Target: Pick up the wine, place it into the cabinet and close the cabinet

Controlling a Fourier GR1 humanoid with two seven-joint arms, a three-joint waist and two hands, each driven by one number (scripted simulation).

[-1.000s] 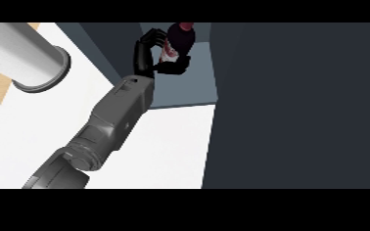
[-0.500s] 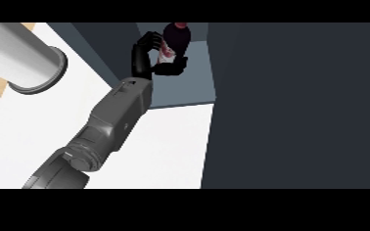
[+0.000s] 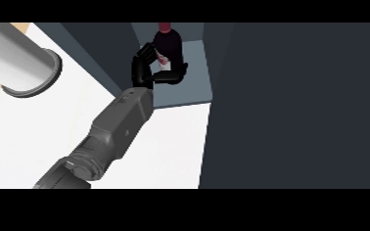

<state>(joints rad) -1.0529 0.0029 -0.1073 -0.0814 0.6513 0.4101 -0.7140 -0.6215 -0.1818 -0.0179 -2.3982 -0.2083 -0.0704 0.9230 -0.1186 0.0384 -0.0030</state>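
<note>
Wine (image 3: pixel 171 41): upright in the open cabinet (image 3: pixel 189 92), still being moved, not placed yet by the look of it
Left hand (image 3: pixel 148 71): curled round it, not let go yet
Left to do: set it down, release, back out, swing the door panel (image 3: pixel 289 107) shut
Around: pale grey cylinder (image 3: pixel 25 63) far left by the white worktop (image 3: pixel 170 147), well apart
In the way: only the forearm itself, probably

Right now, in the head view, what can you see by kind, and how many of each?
wine bottle: 1
cabinet: 1
grey cylinder: 1
left hand: 1, curled round the wine bottle
Total: 4
</note>
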